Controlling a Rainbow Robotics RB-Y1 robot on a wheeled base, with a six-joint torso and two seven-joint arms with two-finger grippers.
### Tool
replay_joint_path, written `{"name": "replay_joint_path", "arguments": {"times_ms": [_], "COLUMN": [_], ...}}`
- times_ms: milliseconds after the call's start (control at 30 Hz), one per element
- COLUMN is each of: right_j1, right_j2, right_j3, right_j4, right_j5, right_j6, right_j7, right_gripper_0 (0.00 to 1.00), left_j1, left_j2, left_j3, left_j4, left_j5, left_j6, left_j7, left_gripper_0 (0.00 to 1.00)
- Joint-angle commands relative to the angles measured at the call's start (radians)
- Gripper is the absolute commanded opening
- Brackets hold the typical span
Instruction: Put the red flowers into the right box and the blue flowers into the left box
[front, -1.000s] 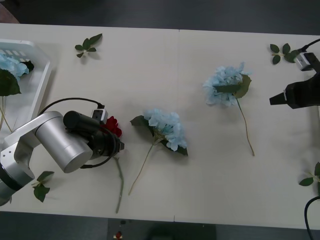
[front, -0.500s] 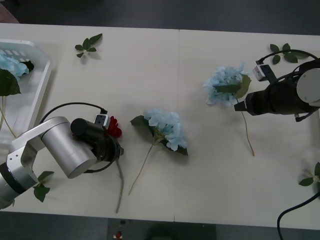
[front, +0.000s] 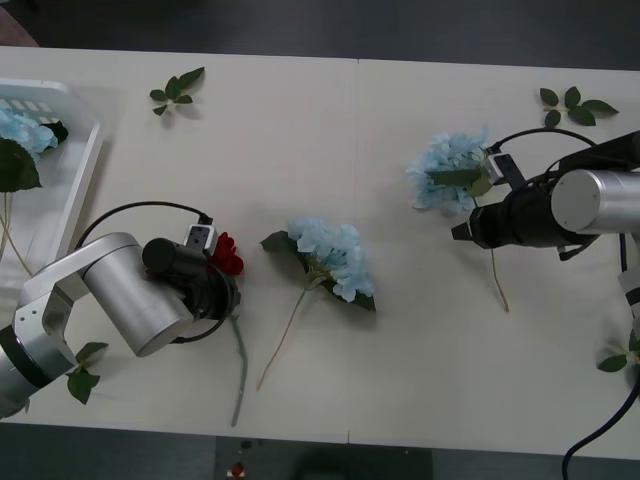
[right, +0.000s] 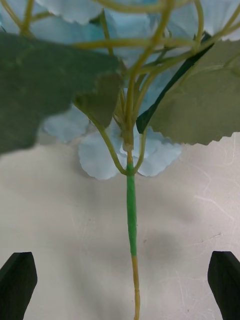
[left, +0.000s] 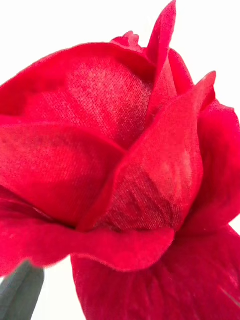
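A long cream table (front: 330, 120) fills most of the front view, with a faint seam running down its middle and dark floor showing along the upper and lower edges of the frame. The tabletop is matte and lightly scuffed, as the right wrist view shows.

At the lower left, the left pincer (front: 228, 285) sits right at a red rose (front: 226, 254) whose stem trails down toward the lower edge; in the left wrist view the bloom (left: 115, 175) is very close to the camera, and I cannot tell whether the pincer is wide or closed on it.

At the right of the frame, the right pincer (front: 462, 231) reaches in just below a blue flower (front: 450, 170) lying in the upper right. In the right wrist view its black fingers (right: 18, 282) stand wide apart on either side of the flower's green stem (right: 131, 210), not touching it.

A second blue flower (front: 335, 258) lies at the centre of the table. At the upper left edge, a white basket (front: 75, 165) holds another blue flower (front: 22, 130). Loose leaf sprigs lie at the upper left (front: 175, 90), upper right (front: 572, 103) and lower left (front: 82, 370).
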Motion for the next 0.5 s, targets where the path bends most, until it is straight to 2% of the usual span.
{"name": "replay_joint_path", "arguments": {"times_ms": [33,100,167,233,267,300,333,367,400,433,500], "right_j1": [-0.018,-0.018,-0.018,-0.020,-0.020,-0.020,-0.020,-0.020,-0.020,-0.020,-0.018], "right_j2": [0.008,0.016,0.022,0.025,0.026,0.026,0.026,0.026,0.026,0.028,0.028], "right_j3": [-0.008,-0.008,-0.008,-0.005,0.002,0.005,0.006,0.006,0.006,0.006,0.006], "right_j4": [-0.014,-0.011,-0.001,0.009,0.019,0.020,0.020,0.020,0.020,0.020,0.020], "right_j5": [0.014,0.022,0.028,0.031,0.033,0.034,0.037,0.037,0.037,0.037,0.037], "right_j6": [-0.012,-0.012,-0.024,-0.038,-0.050,-0.058,-0.063,-0.063,-0.063,-0.063,-0.063], "right_j7": [0.042,0.042,0.044,0.045,0.045,0.044,0.040,0.039,0.039,0.039,0.036], "right_gripper_0": [1.00,1.00,0.94,0.90,0.84,0.75,0.56,0.28,0.12,0.01,0.00], "left_j1": [-0.048,-0.059,-0.065,-0.066,-0.068,-0.068,-0.071,-0.072,-0.075,-0.078,-0.080], "left_j2": [-0.017,-0.021,-0.024,-0.024,-0.024,-0.024,-0.024,-0.026,-0.024,-0.026,-0.024], "left_j3": [-0.042,-0.054,-0.059,-0.059,-0.057,-0.057,-0.057,-0.057,-0.057,-0.057,-0.057], "left_j4": [0.012,0.029,0.043,0.044,0.044,0.044,0.044,0.044,0.044,0.044,0.044], "left_j5": [-0.025,-0.030,-0.028,-0.028,-0.028,-0.028,-0.025,-0.021,-0.018,-0.018,-0.014], "left_j6": [-0.005,-0.005,-0.007,-0.007,-0.007,-0.007,-0.007,-0.007,-0.007,-0.007,-0.007], "left_j7": [0.007,0.009,0.009,0.009,0.009,0.009,0.010,0.012,0.014,0.014,0.015], "left_gripper_0": [0.76,0.75,0.71,0.63,0.56,0.47,0.34,0.15,0.06,0.02,0.00]}}
